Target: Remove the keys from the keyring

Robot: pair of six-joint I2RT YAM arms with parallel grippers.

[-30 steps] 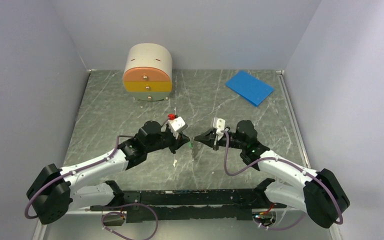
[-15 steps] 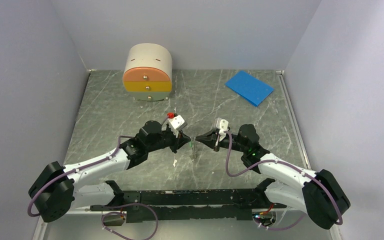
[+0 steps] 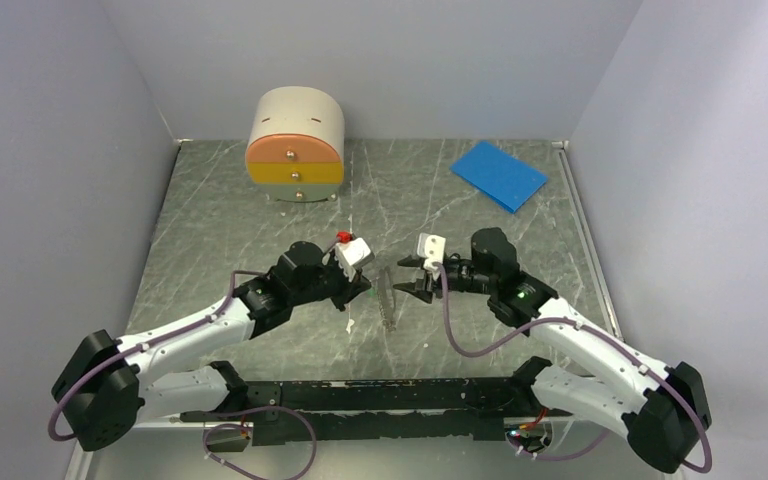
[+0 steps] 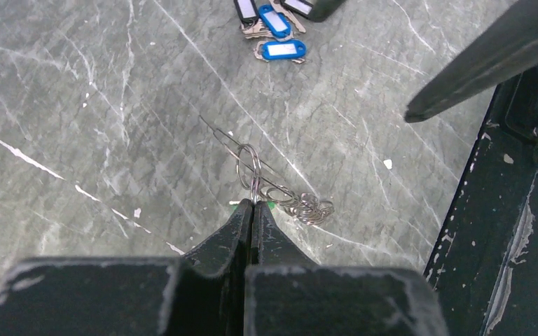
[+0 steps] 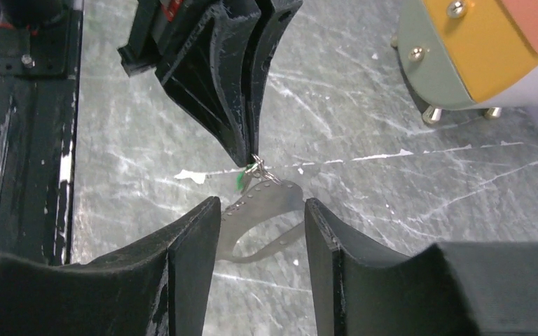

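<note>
Two arms meet at the middle of the marbled grey table (image 3: 220,220). The left tool (image 4: 253,208), clenched flat, pinches a thin wire ring of the keyring (image 4: 251,162), whose small silvery links bunch just right of its tips. From overhead the keyring is only a thin grey strip between the arms; the left wrist view best resolves the rings. The keys (image 5: 239,182) show as a green sliver just under the left tool's tips, mostly hidden by it. The right tool (image 5: 260,203) stands spread, and the keyring blurs into a grey dotted band in its gap. Blue tags (image 4: 284,50) lie close together, whole in view near the frame's top edge. A rounded drawer box (image 3: 295,145) and a flat blue sheet (image 3: 498,175) sit at the table's far end.
</note>
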